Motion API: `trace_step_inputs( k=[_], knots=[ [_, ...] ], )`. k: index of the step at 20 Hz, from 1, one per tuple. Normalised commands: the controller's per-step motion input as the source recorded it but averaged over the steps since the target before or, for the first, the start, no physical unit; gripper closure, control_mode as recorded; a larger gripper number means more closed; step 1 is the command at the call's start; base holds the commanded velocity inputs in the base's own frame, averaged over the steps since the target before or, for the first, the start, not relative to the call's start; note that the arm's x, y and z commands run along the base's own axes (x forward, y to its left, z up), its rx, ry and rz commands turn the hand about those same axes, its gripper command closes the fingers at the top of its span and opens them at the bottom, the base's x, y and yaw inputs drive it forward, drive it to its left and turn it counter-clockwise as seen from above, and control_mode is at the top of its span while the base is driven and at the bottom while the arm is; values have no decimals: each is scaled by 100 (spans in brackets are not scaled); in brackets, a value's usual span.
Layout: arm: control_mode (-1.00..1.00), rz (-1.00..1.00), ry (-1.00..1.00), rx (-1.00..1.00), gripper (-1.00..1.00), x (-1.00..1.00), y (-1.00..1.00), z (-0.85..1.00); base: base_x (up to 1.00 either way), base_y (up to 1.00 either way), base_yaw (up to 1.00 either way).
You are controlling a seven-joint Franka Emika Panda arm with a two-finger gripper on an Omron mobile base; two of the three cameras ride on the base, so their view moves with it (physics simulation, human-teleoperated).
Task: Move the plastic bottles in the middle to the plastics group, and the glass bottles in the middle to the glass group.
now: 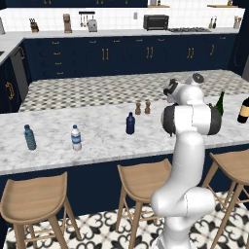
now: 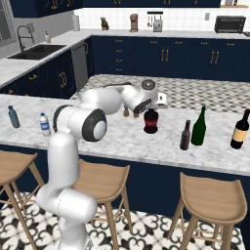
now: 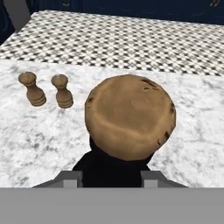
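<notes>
Your pincer (image 3: 111, 175) sits at the neck of the squat red-labelled bottle (image 2: 151, 120), fingers either side; whether they grip it you cannot tell. It stands mid-surface (image 2: 122, 139), near two wooden shakers (image 3: 46, 89).

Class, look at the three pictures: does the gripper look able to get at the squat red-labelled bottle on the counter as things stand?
Probably yes. The gripper hangs just above the squat bottle, whose brown stopper sits right ahead of the fingers. Nothing stands between them; the two wooden shakers stand off to one side.
</notes>
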Motion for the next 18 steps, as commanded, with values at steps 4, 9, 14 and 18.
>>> trace_step_inputs(
  k=[4, 9, 14, 18],
  knots=[
    [-100, -5, -1, -1, 100, 0, -26, 0, 0, 0, 0],
    [-100, -10, 0, -1, 100, 0, -15, 1, 0, 0, 0],
    [-100, -15, 0, 0, 100, 0, -18, 0, 0, 0, 0],
    [-100, -17, 1, 0, 100, 0, -37, 0, 0, 0, 0]
  ],
)
